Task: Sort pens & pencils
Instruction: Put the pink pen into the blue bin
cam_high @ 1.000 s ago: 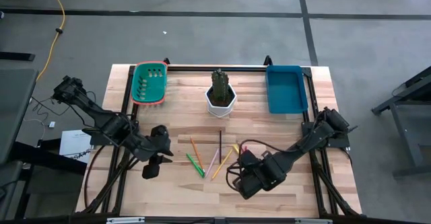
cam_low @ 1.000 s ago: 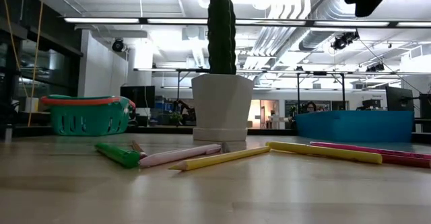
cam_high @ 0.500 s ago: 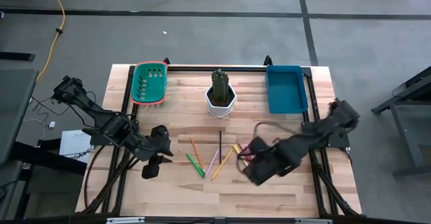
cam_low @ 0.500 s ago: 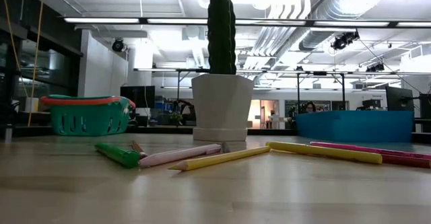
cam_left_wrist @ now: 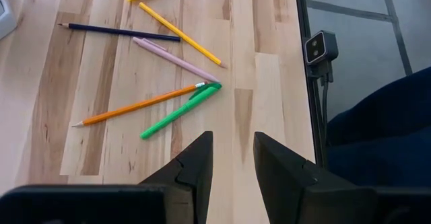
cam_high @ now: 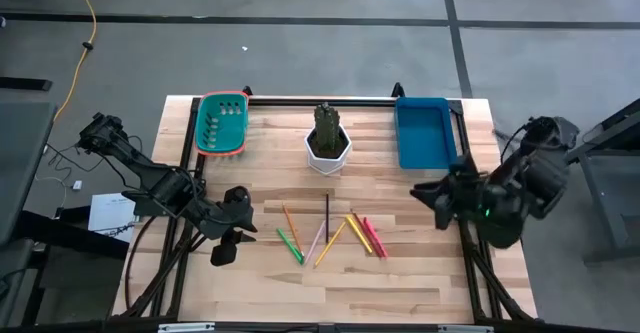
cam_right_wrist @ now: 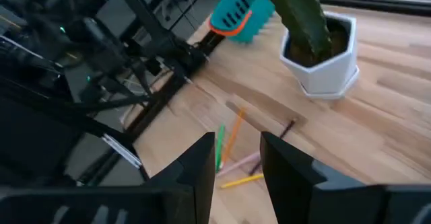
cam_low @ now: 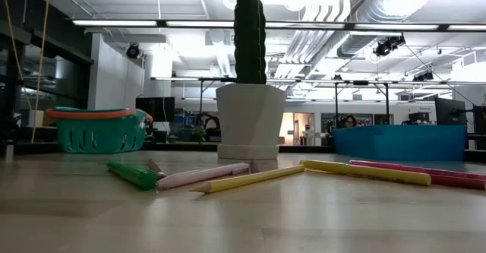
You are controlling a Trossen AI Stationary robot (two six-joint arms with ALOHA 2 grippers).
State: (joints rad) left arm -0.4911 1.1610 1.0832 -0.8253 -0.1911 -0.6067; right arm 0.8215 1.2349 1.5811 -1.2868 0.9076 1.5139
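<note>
Pens (cam_high: 290, 243) and pencils (cam_high: 326, 217) all lie loose in a fan on the table (cam_high: 400, 283), near-centre, in front of the cactus pot (cam_high: 328, 143); nothing sorted yet. From my seat these look light, stiff and round, so I expect them to roll or skate on the wood. I'd pinch one mid-shaft, jaws square across it, and start with an outlier like the pink pen at the right end rather than the crossed tips in the middle. Left gripper (cam_left_wrist: 230, 158) hovers just left of the pile, fingers parted, holding nothing. Right gripper (cam_right_wrist: 236, 158) is pulled up high over the right part of the table, also parted and empty. Green basket (cam_high: 222, 123) far left and blue tray (cam_high: 425, 131) far right both look empty.
</note>
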